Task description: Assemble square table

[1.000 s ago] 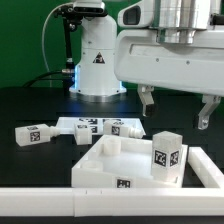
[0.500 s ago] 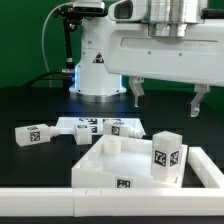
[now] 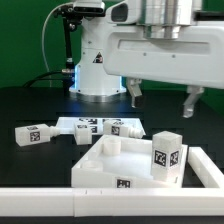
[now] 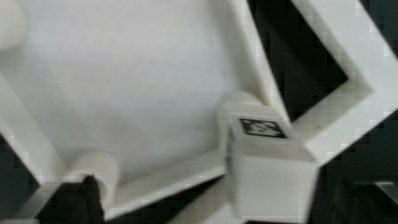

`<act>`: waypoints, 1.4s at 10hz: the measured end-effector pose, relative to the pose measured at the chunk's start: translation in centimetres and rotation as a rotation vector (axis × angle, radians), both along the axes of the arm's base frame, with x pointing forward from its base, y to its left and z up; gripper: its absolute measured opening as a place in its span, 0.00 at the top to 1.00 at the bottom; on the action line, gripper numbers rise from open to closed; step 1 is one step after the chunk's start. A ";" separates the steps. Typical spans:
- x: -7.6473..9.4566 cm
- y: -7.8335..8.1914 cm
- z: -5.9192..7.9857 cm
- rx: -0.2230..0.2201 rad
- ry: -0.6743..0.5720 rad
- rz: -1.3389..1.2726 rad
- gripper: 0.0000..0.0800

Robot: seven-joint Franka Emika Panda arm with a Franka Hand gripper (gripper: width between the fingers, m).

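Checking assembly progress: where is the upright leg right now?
The upright leg stands in a corner of the square top on the exterior view's right, below the open gripper.

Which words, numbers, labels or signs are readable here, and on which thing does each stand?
No word or number is readable.
Triangle warning sign: on the arm's base; its symbol is too small to read.
Black-and-white tags on the upright leg, the loose leg and the square top: patterns only, no text.

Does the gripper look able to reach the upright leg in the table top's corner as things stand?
Probably yes: the gripper hangs open above the upright leg, and nothing sits between them.
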State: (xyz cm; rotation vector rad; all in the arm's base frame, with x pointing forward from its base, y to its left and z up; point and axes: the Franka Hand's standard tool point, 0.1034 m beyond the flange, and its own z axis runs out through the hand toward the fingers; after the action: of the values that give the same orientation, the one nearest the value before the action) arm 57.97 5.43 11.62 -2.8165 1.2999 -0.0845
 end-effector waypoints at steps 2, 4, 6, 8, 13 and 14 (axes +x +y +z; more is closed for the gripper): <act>-0.9 -0.6 -0.2 0.043 -0.021 -0.126 0.19; -0.9 -0.5 -0.3 0.040 -0.020 -0.116 0.19; -1.0 -0.5 -0.4 0.040 -0.018 -0.117 0.19; -4.0 -1.6 -0.9 0.091 -0.063 -0.293 0.19; -5.9 -2.0 -1.4 0.102 -0.057 -0.333 0.19; -6.1 -2.3 -1.5 0.108 -0.068 -0.360 0.19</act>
State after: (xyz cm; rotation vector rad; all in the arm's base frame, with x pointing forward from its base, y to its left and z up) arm 51.89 3.15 10.17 -2.4394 1.7218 -0.1154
